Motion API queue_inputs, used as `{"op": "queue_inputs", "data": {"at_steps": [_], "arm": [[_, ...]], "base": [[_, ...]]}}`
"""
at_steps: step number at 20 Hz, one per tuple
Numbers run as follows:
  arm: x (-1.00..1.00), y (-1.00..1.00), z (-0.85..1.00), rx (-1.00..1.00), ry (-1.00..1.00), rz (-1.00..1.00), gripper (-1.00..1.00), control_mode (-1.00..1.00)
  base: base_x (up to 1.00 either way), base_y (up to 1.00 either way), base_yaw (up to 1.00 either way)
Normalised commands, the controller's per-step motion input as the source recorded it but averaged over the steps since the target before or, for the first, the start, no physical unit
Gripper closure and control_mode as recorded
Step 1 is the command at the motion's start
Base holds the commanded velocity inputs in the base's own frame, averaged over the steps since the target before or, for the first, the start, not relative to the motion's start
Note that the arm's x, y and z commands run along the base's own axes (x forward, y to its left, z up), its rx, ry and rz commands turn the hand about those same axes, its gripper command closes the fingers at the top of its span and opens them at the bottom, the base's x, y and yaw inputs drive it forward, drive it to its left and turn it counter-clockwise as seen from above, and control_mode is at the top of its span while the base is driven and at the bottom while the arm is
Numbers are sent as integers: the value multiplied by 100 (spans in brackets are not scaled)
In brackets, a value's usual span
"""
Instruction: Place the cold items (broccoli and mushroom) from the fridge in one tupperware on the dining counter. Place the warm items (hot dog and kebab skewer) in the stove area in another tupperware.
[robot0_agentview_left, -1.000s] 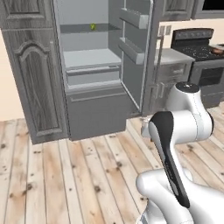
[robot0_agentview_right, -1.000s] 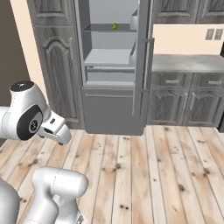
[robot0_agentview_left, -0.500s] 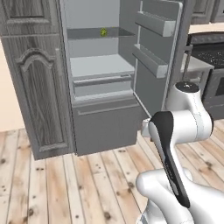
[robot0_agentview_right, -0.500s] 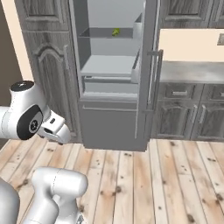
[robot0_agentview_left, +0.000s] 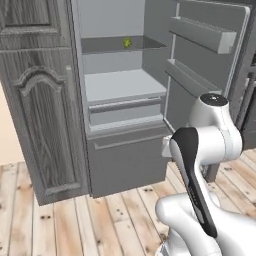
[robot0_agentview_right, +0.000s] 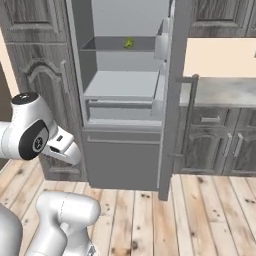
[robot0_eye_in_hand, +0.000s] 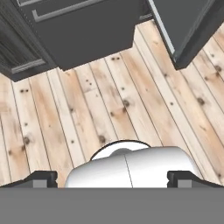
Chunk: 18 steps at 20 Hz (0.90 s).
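Yellow-green item (robot0_agentview_left: 127, 43), probably the broccoli, sits on the upper fridge shelf (robot0_agentview_left: 107, 46). I judge it light, brittle; grip low. My gripper (robot0_eye_in_hand: 112, 178), empty, jaws wide, faces the floor.

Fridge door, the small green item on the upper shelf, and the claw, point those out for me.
fridge door (robot0_agentview_left: 210, 65), left base view, on its inner panel between the door bins.
small green item (robot0_agentview_left: 127, 43), left base view, on its middle; too small to identify.
claw (robot0_eye_in_hand: 112, 179), hand view, midway between the two dark tips, open.
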Motion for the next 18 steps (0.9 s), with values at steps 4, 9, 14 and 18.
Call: {"op": "queue_inputs", "data": {"at_steps": [4, 9, 14, 18], "arm": [[0, 0, 0, 0, 0, 0, -100, 100], [0, 0, 0, 0, 0, 0, -100, 100], [0, 0, 0, 0, 0, 0, -100, 100], [0, 0, 0, 0, 0, 0, -100, 100]], "base": [[74, 19, 0], [75, 20, 0], [60, 17, 0], [24, 16, -5]]}}
